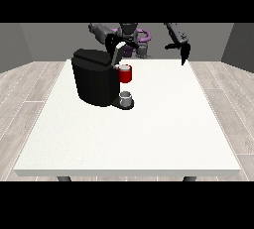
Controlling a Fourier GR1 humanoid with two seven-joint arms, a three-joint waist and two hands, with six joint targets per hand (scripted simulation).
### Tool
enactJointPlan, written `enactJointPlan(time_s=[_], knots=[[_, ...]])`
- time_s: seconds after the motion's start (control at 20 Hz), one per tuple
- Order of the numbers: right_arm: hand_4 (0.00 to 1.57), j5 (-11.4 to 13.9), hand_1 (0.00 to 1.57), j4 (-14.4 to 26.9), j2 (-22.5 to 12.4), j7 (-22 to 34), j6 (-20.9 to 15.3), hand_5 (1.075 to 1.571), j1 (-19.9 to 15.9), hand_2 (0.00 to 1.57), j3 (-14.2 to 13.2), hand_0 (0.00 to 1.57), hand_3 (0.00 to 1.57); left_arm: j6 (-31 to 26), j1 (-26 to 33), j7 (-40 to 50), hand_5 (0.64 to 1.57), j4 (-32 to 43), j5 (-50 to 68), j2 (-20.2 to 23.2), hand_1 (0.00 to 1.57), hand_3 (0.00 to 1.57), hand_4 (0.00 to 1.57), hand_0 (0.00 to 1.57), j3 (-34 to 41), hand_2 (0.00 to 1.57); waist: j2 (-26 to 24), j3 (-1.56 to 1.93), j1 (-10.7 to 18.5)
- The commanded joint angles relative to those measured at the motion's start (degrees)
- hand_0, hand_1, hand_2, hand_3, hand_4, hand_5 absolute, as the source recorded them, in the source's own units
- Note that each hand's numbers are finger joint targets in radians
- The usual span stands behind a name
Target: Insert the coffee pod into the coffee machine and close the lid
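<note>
My hand at the view's left point(112, 44) rests on the coffee machine point(94, 77) by its raised lid point(115, 54); I cannot tell how its fingers lie. A pod's pale top is discernible. A red holder point(125, 74) sits above a grey cup point(126, 97). My other hand point(184, 50) hangs relaxed, holding nothing, over the white table point(149, 134).

One coffee machine point(96, 82), one cup point(126, 99), one table point(149, 139).

A large white tabletop point(149, 139) is filling most of the view, standing on a pale wood-plank floor point(225, 109). Grey walls point(44, 39) are closing in behind it.
</note>
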Motion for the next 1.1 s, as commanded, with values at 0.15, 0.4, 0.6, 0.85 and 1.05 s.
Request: enactJointPlan(time_s=[0.15,0.4,0.6,0.85,1.05], knots=[[0.38,7.3,0.0,0.9,1.6,-0.7,0.3,1.571,-8.8,0.0,7.8,0.0,0.0,1.7,-4.3,1.1,1.571,1.9,-1.2,-0.4,0.0,0.0,0.32,0.0,-0.6,0.0,2.2,-0.79,2.9],[0.41,5.2,0.0,2.5,3.3,-3.9,2.3,1.571,-8.9,0.0,8.1,0.0,0.0,0.8,-3.6,0.5,1.571,3.8,0.8,0.7,0.0,0.0,0.32,0.0,1.2,0.0,1.2,-0.76,0.8],[0.43,2.7,0.0,4.5,3.3,-7.9,3.6,1.571,-6.1,0.0,10.0,0.0,0.0,0.6,-1.9,-0.9,1.571,2.2,0.2,-0.7,0.0,0.0,0.39,0.0,-0.5,0.0,0.7,-0.73,2.5],[0.53,1.2,0.0,1.4,3.4,-9.1,6.0,1.571,-1.3,0.0,19.8,0.0,0.0,-0.9,-0.5,-6.5,1.571,7.7,-0.8,1.3,0.0,0.0,0.27,0.0,0.1,0.0,-0.3,-0.76,-0.1],[0.46,-6.4,0.0,-2.9,3.4,-15.2,6.3,1.571,8.3,0.0,27.8,0.0,0.0,-0.4,0.5,-7.5,1.571,7.7,-1.6,0.1,0.0,0.0,0.17,0.0,-1.0,0.0,-1.7,-0.73,0.6]])
